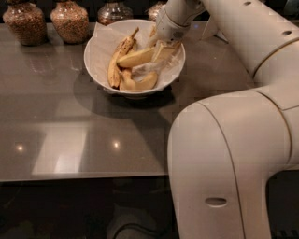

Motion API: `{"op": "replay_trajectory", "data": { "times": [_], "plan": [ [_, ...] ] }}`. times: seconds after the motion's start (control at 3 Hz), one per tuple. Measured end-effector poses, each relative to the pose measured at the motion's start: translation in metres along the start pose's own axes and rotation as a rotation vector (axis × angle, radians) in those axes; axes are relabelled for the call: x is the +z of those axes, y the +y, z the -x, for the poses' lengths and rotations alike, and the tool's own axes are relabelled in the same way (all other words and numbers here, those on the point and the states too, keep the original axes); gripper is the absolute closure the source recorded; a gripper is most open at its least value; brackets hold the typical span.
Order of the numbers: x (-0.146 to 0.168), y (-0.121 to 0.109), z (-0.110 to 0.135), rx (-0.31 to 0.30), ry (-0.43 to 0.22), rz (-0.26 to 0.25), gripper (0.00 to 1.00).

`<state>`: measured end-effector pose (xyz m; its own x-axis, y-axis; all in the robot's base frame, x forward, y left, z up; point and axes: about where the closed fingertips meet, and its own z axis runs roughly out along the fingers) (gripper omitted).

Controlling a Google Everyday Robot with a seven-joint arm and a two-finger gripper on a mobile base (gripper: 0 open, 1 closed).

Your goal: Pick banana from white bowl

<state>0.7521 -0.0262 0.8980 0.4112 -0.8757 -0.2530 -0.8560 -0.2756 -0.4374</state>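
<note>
The white bowl (100, 56), lined with crinkled white paper, stands on the grey counter at the upper middle. A clean yellow banana (134, 59) lies across the bowl's middle, its right end between my fingers. My gripper (161, 50) reaches down into the bowl's right side from above and is closing on that end of the banana. A long brown-speckled banana (116, 63) lies along the left side of the bowl. Another yellow banana (140, 84) lies at the front. The fingertips are partly hidden by the paper.
Several glass jars of grains stand along the counter's back edge: (25, 21), (70, 18), (114, 11). My white arm and body (229, 158) fill the right and lower right of the view. The counter's front edge (84, 175) runs across the lower left.
</note>
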Motion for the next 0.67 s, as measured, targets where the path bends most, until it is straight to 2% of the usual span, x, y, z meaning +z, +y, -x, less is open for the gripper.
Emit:
{"op": "replay_trajectory", "data": {
  "times": [0.33,0.67],
  "plan": [
    [-0.003,0.001,0.002,-0.016,0.013,0.011,0.85],
    [-0.015,0.001,0.006,-0.037,0.026,0.011,1.00]
  ]
}}
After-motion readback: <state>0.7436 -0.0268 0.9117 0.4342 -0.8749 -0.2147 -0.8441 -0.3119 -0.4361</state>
